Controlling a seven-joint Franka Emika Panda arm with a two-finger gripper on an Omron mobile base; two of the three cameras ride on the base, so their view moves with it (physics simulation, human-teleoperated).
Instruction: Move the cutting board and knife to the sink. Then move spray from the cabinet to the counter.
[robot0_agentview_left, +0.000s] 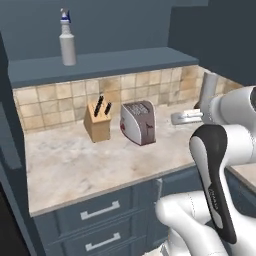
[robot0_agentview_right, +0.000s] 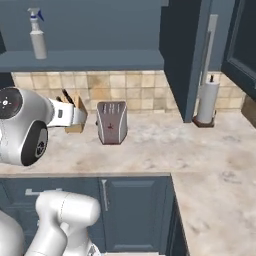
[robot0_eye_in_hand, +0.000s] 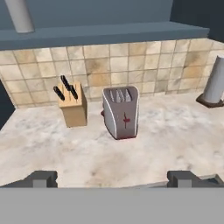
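The spray (robot0_agentview_left: 67, 42) stands upright on the ledge of the slate-blue cabinet (robot0_agentview_left: 110, 64), at its left end; it also shows as the spray (robot0_agentview_right: 37, 36) and, cut off at the top edge, the spray (robot0_eye_in_hand: 19, 16). My gripper (robot0_eye_in_hand: 113, 179) is open and empty, hovering over the front of the beige counter (robot0_eye_in_hand: 87, 153) and facing the backsplash, to the right of the bottle. The same gripper (robot0_agentview_left: 181, 118) (robot0_agentview_right: 79, 116) sits well above the counter. The cutting board, the knife and the sink are out of view.
A tan knife block (robot0_agentview_left: 97, 122) with black handles and a grey toaster (robot0_agentview_left: 138, 122) stand mid-counter under the ledge. A grey cylinder on a brown base (robot0_agentview_right: 206, 102) stands by a tall cabinet side (robot0_agentview_right: 182, 60). Drawers with bar handles (robot0_agentview_left: 100, 211) sit below.
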